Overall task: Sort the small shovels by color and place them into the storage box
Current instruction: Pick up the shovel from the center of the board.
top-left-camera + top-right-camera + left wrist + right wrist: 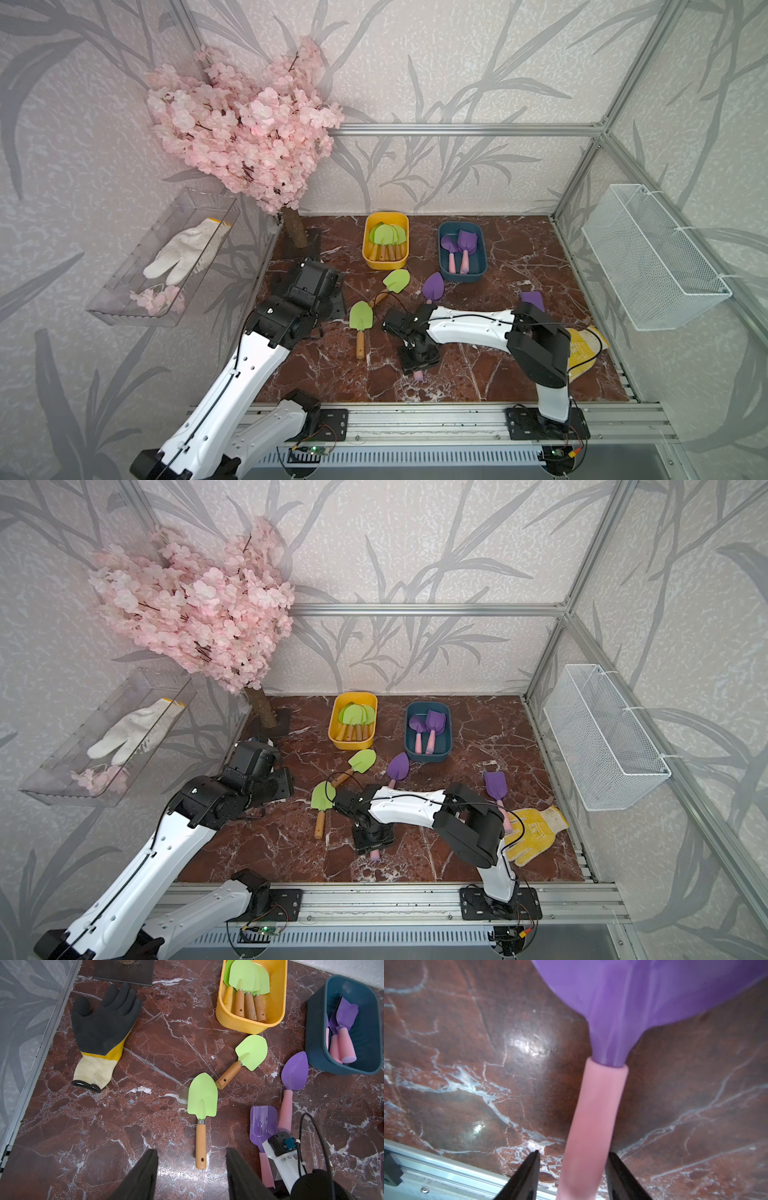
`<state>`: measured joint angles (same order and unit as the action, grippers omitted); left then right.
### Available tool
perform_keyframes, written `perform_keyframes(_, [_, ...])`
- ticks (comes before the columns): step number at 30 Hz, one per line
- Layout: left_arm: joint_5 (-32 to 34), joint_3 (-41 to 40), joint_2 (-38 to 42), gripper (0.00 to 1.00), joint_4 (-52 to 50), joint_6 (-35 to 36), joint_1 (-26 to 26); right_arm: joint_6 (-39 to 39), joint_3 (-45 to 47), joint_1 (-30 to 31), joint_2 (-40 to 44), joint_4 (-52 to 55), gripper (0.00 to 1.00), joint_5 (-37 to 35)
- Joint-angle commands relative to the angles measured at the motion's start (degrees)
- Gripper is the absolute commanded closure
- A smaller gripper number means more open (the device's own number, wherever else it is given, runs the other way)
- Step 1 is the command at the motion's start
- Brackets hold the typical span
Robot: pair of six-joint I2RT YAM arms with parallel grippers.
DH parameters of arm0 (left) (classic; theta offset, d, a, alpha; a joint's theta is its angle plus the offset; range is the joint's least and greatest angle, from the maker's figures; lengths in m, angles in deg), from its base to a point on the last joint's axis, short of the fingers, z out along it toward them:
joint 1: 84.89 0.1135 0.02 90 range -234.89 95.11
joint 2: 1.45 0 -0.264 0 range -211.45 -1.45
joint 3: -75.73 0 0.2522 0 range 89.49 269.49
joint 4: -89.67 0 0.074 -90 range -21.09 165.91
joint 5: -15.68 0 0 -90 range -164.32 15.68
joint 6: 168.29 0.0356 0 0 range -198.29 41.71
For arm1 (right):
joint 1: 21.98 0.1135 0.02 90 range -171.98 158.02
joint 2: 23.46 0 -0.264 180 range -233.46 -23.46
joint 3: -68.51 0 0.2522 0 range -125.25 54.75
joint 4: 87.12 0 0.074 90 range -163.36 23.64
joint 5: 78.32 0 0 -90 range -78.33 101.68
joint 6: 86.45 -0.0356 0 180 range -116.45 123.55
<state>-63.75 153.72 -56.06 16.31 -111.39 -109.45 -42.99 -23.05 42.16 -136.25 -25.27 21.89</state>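
Right wrist view fills up with one purple shovel (608,1053): its pink handle runs straight between the two black fingers (529,1178) of the right gripper (573,1154), blade away from the wrist, handle end back toward it. I see a strip of the table (467,1064) between the handle and one finger and barely any on the other side. So I read the jaws as apart, straddling the handle without a pinch on it. In a top view the same gripper (417,357) hangs low on the robot's side of the blue box (463,279), well apart from it. Only the pink butt of the handle pokes out beneath, pointing away from the blue box. The shovel's long axis therefore lies roughly on the line from gripper to blue box, blade end nearer the box. My guess is that the carry is a lift and a push forward and slightly to the robot's right, with no need to turn the shovel. Three purple shovels (459,245) already lie in that blue box. The left gripper (191,1149) is farther from the blue box, jaws wide and empty, lined up with the wooden handle of a green shovel (202,1101) lying on the table. That makes the right arm plainly the nearer one for this purple piece.
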Motion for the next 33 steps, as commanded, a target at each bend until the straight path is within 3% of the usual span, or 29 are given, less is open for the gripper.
perform_keyframes(1, [-0.36,-0.77,0.74,0.44,-0.37,0.34,0.40,0.83,-1.85,0.79,-1.44,2.13,0.46,0.15])
perform_keyframes(33, [-1.36,-1.82,0.48,0.44,0.82,-0.11,0.91,1.75,-4.11,1.31,-1.17,4.16,0.72,-1.41])
